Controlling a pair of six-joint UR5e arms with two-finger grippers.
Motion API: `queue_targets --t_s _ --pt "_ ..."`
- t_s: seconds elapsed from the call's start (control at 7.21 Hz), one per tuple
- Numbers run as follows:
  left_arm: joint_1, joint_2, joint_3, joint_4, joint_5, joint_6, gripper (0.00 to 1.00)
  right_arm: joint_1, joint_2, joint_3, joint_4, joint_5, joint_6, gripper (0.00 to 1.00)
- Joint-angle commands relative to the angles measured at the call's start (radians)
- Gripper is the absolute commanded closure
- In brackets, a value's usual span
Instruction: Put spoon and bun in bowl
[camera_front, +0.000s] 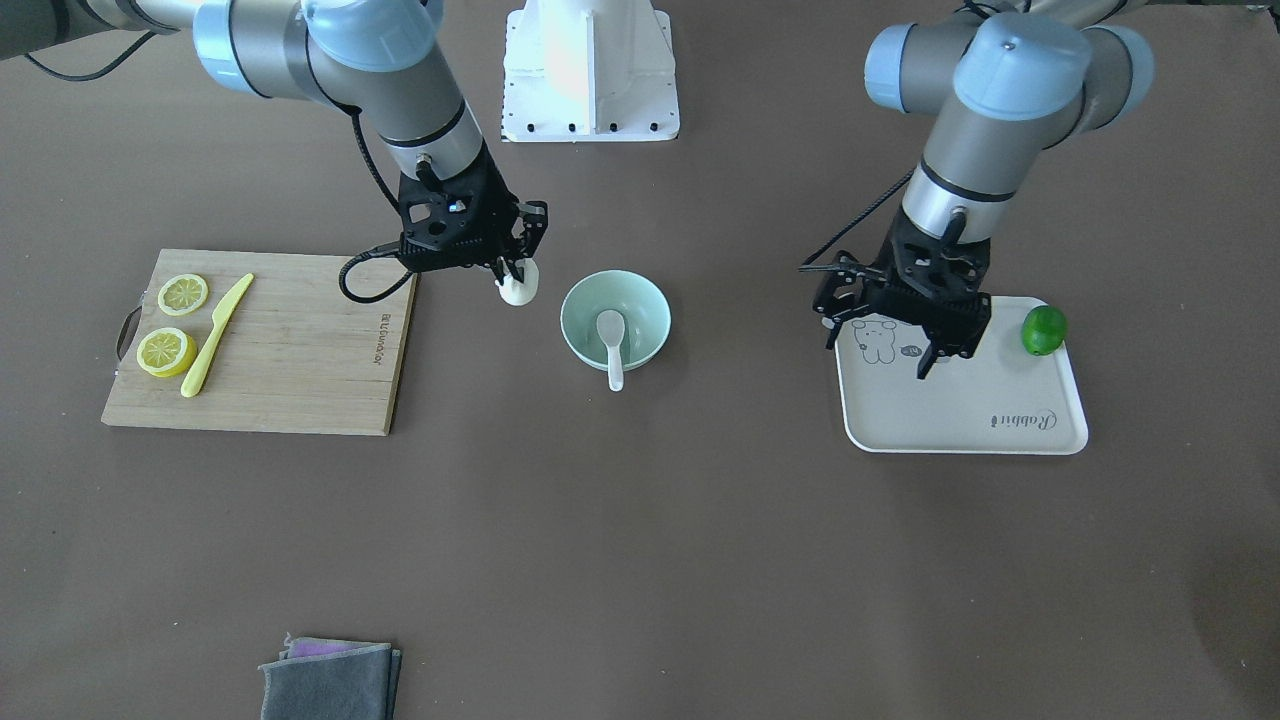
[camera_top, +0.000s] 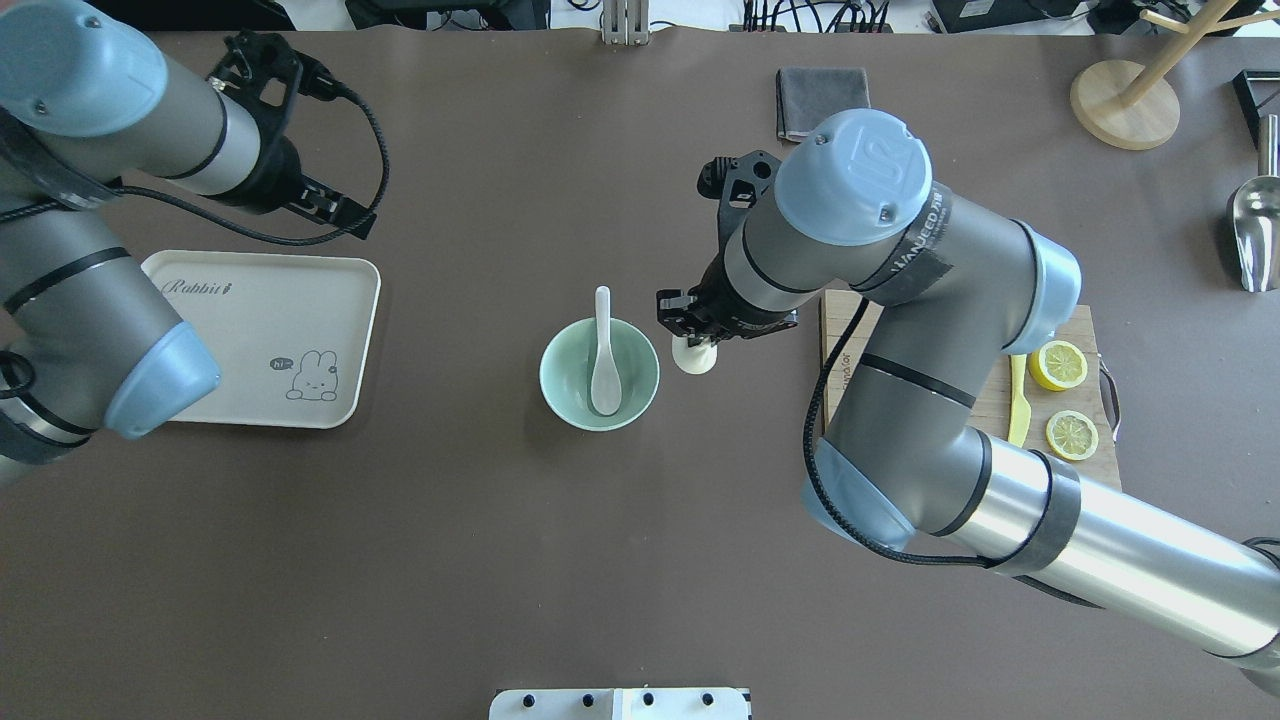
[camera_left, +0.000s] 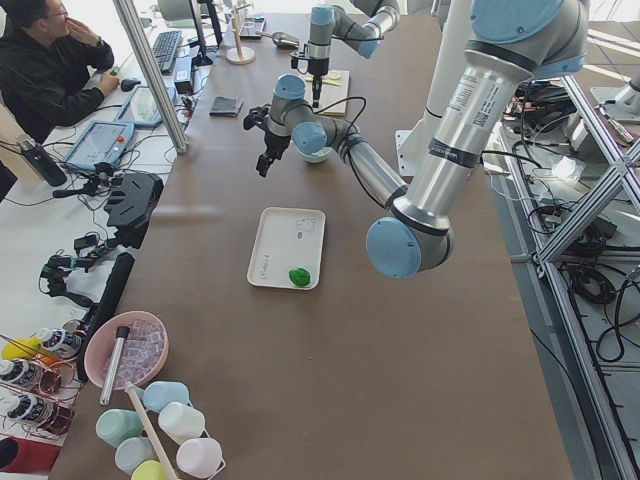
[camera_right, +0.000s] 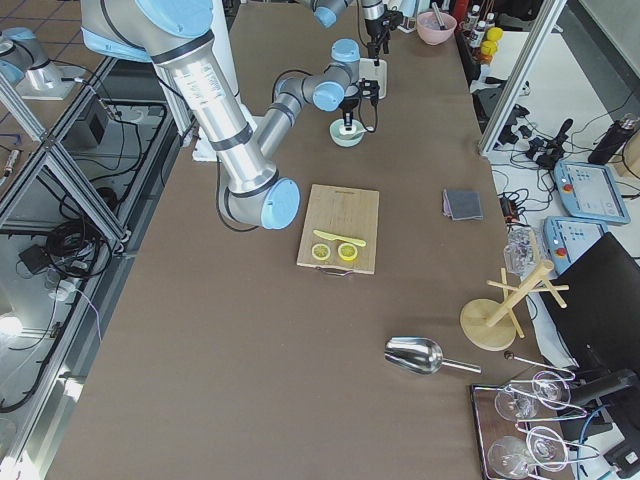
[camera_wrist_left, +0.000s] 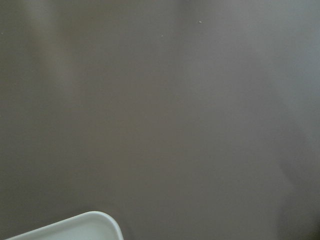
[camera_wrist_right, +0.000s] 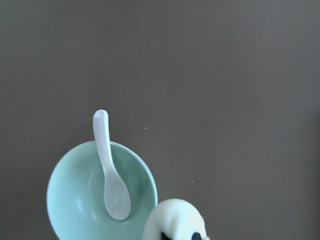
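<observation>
R gripper (camera_front: 513, 272) is clamped on bun (camera_front: 520, 291), just beside bowl (camera_front: 652, 318). Spoon (camera_front: 611, 338) lies w/ scoop in bowl. L gripper (camera_front: 878, 352) is spread wide, empty, over tray (camera_front: 965, 420).

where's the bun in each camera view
Front-facing: bun in the right gripper, left of the bowl.
Overhead: bun just right of the bowl.
Left side: too small to tell.
Right side: too small to tell.
Left wrist: not in it.
Right wrist: bun at bottom edge, by the bowl.
Shared landmark: the bowl.
</observation>
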Motion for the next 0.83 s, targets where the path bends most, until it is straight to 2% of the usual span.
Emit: queue_targets --t_s 0.0,0.14,0.55,0.69 --pt "-0.129 0.084 -0.017 0.020 -0.032 0.125 0.02 -0.036 0.097 -0.137 0.057 -0.050 0.017 1.00" --pt "-0.172 0.087 -0.017 0.017 -0.100 0.125 0.02 -0.057 0.102 -0.169 0.084 -0.051 0.032 1.00" --pt "-0.182 0.077 0.017 0.025 -0.116 0.109 0.02 -0.103 0.108 -0.183 0.091 -0.073 0.063 1.00" --pt "-0.183 0.075 0.025 0.019 -0.116 0.112 0.02 -0.105 0.134 -0.200 0.089 -0.073 0.128 0.18"
